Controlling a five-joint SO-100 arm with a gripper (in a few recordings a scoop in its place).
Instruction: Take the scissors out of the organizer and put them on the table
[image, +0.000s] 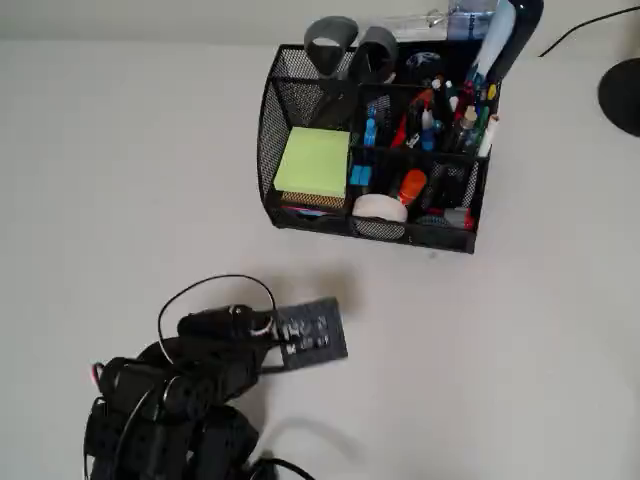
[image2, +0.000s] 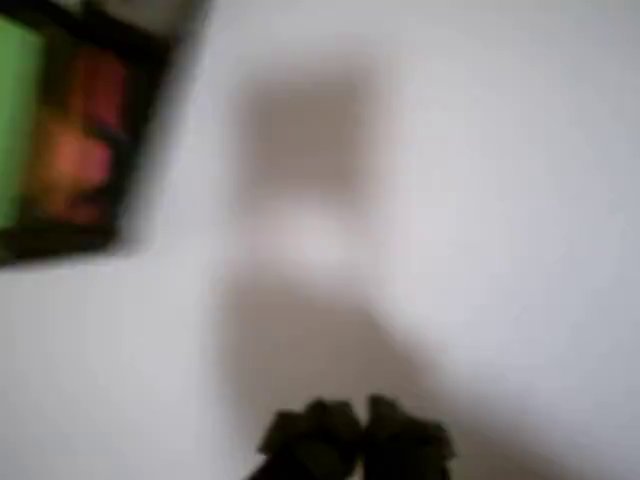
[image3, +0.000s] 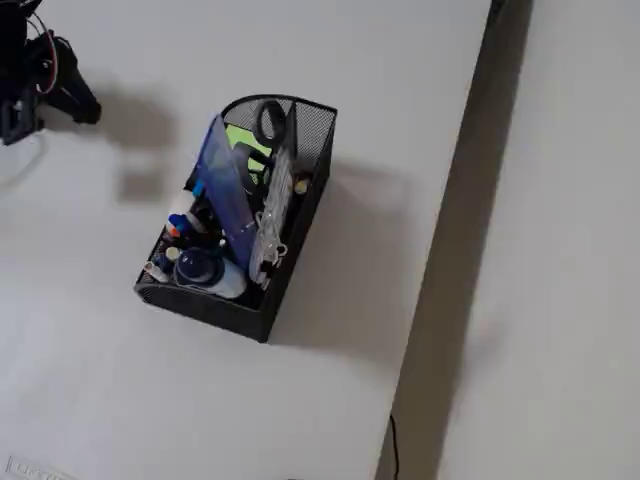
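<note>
- Overhead view: From my remote station I see the black wire-mesh organizer (image: 372, 150) sitting at the upper middle of the matte white table (image: 520, 350). The scissors (image: 350, 48) stand in its back left compartment, two dark grey oval loop handles poking up above the rim, blades down inside and hidden. A square lime-green sticky-note pad (image: 313, 163) fills the front left section, a white tape roll (image: 380, 208) sits in the front middle, and coloured pens (image: 440, 115) crowd the right side. My black arm is folded at the lower left, well apart from the organizer; its gripper (image: 283, 345) points right over bare tabletop. I cannot tell from here whether the fingers are apart or together.

- Wrist view: The picture is heavily blurred. Two dark lumpy fingertips (image2: 400, 438) show at the bottom edge, seemingly side by side with nothing between them, above plain white surface. A dark corner of the organizer (image2: 90, 130) with a green patch shows at the upper left.

- Fixed view: The organizer (image3: 250, 300) appears as a curved mesh tub in the middle of the table, with the scissors (image3: 271, 122) upright at its far end. The arm is at the upper left edge, apart from it.
</note>
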